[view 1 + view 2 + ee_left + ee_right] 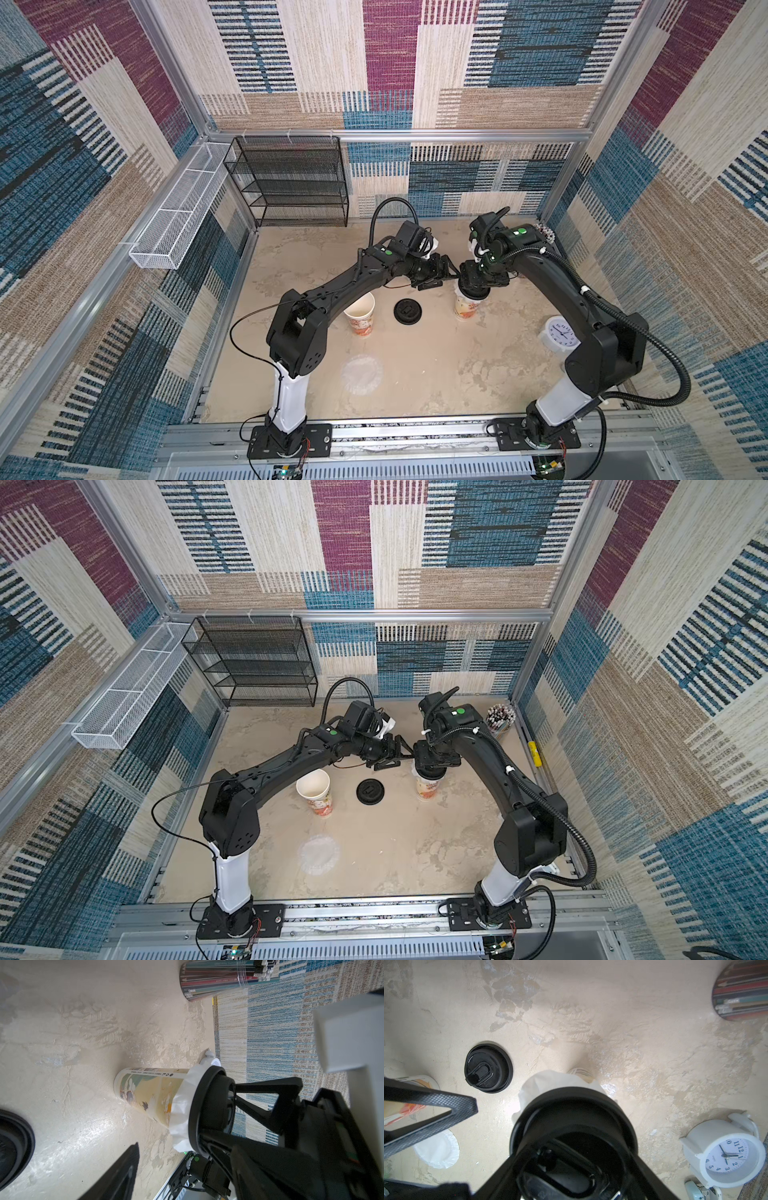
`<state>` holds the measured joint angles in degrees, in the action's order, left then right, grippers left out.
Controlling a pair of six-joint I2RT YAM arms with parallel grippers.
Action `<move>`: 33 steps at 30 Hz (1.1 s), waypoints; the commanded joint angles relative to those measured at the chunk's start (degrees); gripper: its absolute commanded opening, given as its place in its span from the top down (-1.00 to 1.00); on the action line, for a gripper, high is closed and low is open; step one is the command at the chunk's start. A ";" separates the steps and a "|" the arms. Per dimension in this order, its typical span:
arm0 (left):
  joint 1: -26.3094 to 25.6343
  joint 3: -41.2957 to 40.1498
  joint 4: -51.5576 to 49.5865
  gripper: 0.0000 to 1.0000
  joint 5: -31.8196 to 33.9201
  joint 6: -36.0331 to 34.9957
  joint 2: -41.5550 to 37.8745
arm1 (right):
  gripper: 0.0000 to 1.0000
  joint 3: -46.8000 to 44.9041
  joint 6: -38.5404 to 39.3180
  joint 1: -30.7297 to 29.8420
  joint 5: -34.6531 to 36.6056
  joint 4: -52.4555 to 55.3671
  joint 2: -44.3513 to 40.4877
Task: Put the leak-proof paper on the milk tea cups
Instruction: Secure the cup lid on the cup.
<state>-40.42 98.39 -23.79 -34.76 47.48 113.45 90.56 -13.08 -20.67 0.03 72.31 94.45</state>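
Here, the uncovered paper cup (359, 309) awaits the flat translucent film disc (361, 374) lying on the desk (436, 374); a rigid black lid (408, 311) lies loose; left fingers (120, 1169) gape, empty; right fingers (270, 1085) clasp the fitted lid (197, 1105) over pleated film (182, 1109) on the second cup (149, 1093). Next, probably: closing the left fingers beside the capped cup.

Both top views high, far above capped cup (467, 309), facing down; left wrist close beside it, right wrist close above.
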 commanded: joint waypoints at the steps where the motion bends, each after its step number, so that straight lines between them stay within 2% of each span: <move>1: -0.09 0.40 0.89 -0.41 -1.51 0.29 0.50 | -0.43 -1.81 -0.53 -0.08 -0.52 4.34 1.07; 8: 0.25 1.32 0.52 -0.37 -0.21 0.93 0.41 | -0.41 -4.09 -0.37 -0.16 -0.91 2.97 0.20; 23: -0.17 3.91 0.44 -0.14 -3.51 1.97 4.18 | -0.43 -5.57 -0.45 -0.52 -0.82 2.33 -0.71; 33: -0.44 4.57 -3.30 0.14 -3.64 1.43 6.24 | -0.44 -5.66 -0.85 -0.52 -1.88 1.53 -1.13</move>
<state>-40.66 102.63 -24.95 -37.80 49.32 119.22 86.35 -13.21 -21.19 1.69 68.01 91.94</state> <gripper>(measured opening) 0.440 0.721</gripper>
